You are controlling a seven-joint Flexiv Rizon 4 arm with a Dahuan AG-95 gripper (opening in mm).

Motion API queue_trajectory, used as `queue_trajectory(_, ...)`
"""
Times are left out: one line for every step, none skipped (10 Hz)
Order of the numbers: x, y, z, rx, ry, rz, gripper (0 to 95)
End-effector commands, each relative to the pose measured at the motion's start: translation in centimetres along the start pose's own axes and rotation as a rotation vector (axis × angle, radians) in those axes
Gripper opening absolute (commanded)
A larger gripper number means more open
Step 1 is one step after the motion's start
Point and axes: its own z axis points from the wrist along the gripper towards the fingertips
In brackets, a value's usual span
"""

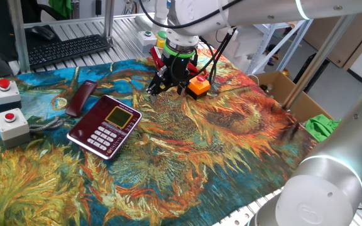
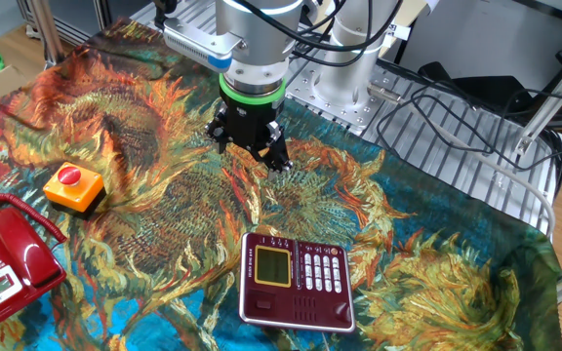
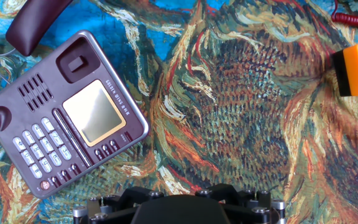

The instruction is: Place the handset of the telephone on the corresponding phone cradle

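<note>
Item: gripper (image 1: 166, 88) hovering above the sunflower cloth (image 1: 231, 144), jaws open and empty; handset (image 1: 80, 98) lying off its cradle (image 3: 39, 84), just beside the maroon telephone (image 1: 105, 125).

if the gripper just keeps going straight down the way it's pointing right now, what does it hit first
Most likely the bare sunflower-patterned tablecloth. The gripper points down at open cloth between the telephone and the orange button box; neither sits in its line, though exact depth is unclear.
</note>
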Motion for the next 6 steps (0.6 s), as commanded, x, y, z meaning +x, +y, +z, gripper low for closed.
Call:
queue_trajectory(0.02,0.02,0.04,-0.099,-0.024,0.119,0.0)
queue_trajectory(0.08,0.04,0.09,-0.099,-0.024,0.118,0.0)
queue_trajectory(0.22,0.09,0.19,-0.100,-0.024,0.119,0.0)
queue_trajectory(0.33,0.14,0.23,-0.100,-0.024,0.119,0.0)
queue_trajectory(0.43,0.20,0.27,-0.100,-0.024,0.119,0.0)
queue_trajectory(0.42,0.21,0.29,-0.101,-0.024,0.119,0.0)
